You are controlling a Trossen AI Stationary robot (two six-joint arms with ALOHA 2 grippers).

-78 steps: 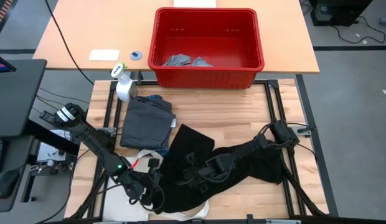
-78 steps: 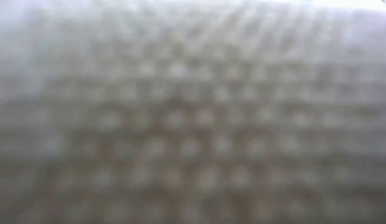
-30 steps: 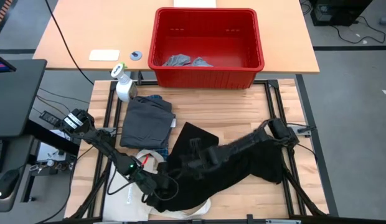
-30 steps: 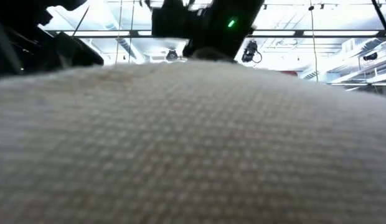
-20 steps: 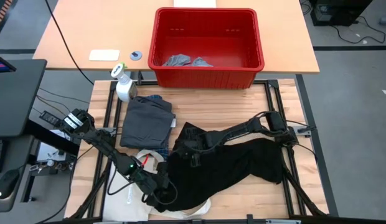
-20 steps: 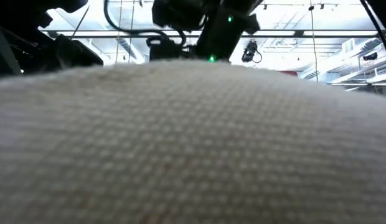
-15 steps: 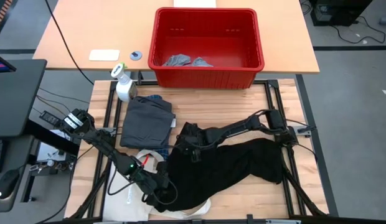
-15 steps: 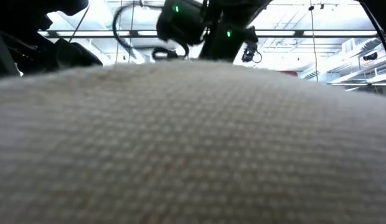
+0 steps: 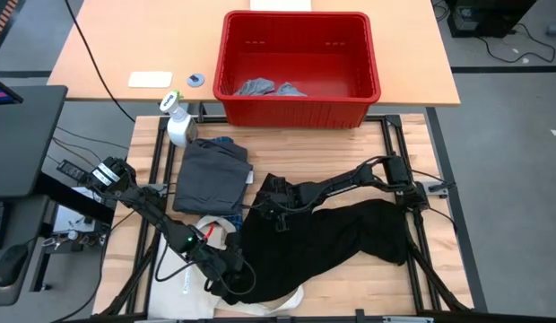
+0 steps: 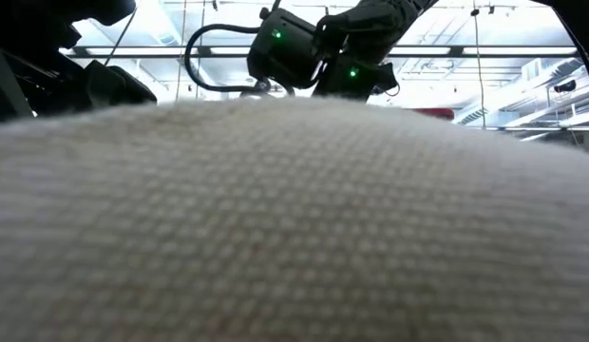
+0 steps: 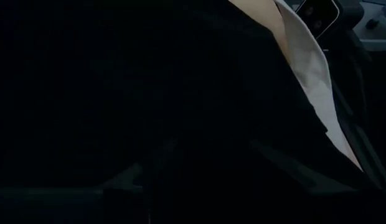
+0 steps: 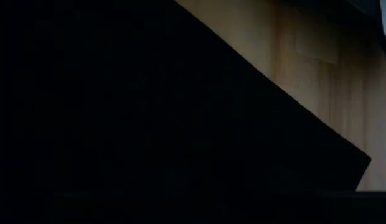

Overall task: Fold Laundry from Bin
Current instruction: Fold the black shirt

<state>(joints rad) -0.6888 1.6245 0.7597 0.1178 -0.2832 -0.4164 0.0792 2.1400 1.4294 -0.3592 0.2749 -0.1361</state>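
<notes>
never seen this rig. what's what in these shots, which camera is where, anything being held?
Two dark robot arms work at a wooden table, folding laundry taken from the red bin.

The overhead shot shows everything. The table-height shot is mostly blocked by cream cloth close to the lens. The two dark shots come from cameras on the wrists, pressed against black fabric.

On the table: a big black garment, a folded dark grey piece, a cream tote partly under the black one, and a spray bottle. Light grey pieces remain in the bin.

The left hand is at the garment's near-left edge, the right hand at its far-left corner. The fingers are lost against the black cloth, but the left hand most likely has hold of it, and the right is still closing.
</notes>
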